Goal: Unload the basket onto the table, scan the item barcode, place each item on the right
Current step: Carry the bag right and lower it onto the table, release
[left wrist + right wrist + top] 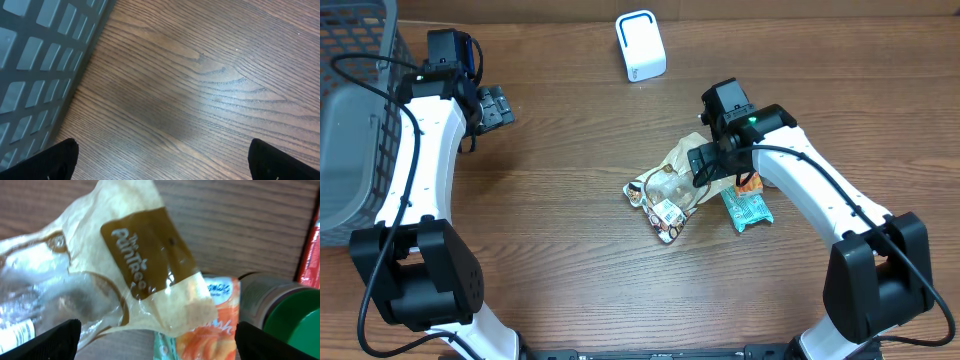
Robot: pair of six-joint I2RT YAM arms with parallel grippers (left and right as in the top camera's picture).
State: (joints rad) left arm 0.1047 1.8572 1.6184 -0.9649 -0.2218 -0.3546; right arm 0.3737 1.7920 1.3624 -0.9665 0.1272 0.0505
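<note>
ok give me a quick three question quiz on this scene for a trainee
1. True or false: the left end effector is open over bare wood.
2. What colour is the label on the crinkled packet below the right end effector?
3. The white scanner is: A) held by the left end effector, B) standing on the table, C) held by the right end effector.

Key: 1 true; 2 brown; 3 B.

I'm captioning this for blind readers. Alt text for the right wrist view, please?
A crinkled tan snack bag with a brown label lies on the wooden table, overlapping an orange packet. The right claw is open, fingertips in the bottom corners.
</note>
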